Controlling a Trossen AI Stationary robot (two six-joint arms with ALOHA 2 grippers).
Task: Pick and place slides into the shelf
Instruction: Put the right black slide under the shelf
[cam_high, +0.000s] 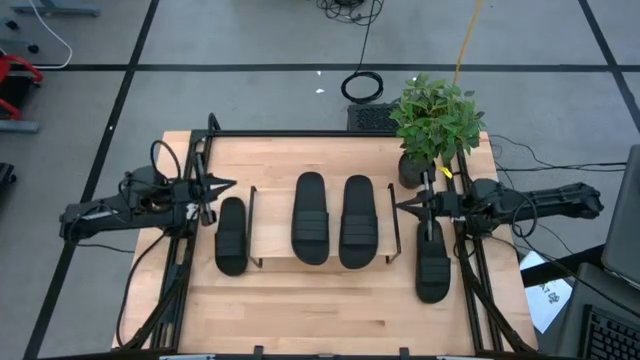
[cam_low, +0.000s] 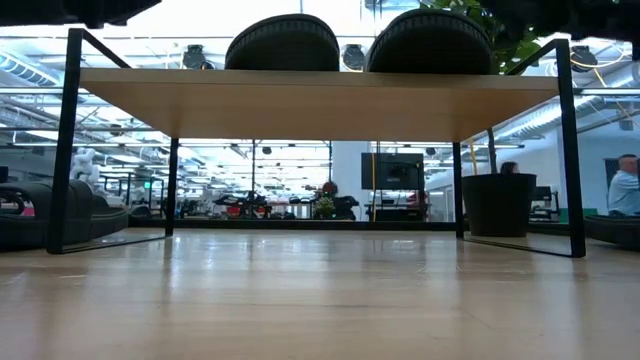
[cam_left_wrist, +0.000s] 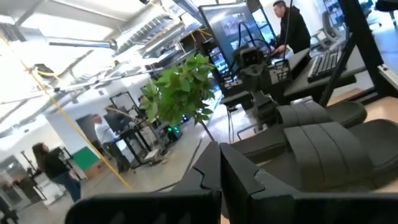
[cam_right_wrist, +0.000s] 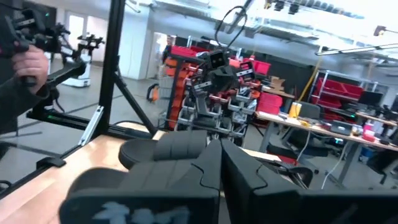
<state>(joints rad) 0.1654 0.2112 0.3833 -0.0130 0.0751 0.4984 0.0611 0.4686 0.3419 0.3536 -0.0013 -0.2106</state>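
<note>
Both claws (cam_high: 228, 185) (cam_high: 402, 206) pinched closed — four slides (cam_high: 310, 218), two atop one shelf (cam_high: 325, 262).

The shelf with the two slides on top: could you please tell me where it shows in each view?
High view: the shelf sits mid-table, between both arms.
Low view: its board spans the upper picture, legs at both sides.
Left wrist view: shelf itself not clearly seen.
Right wrist view: likewise not clearly seen.
Shared landmark: the two slides on top, whose ends show above the board in the low view and which show in both wrist views.
</note>
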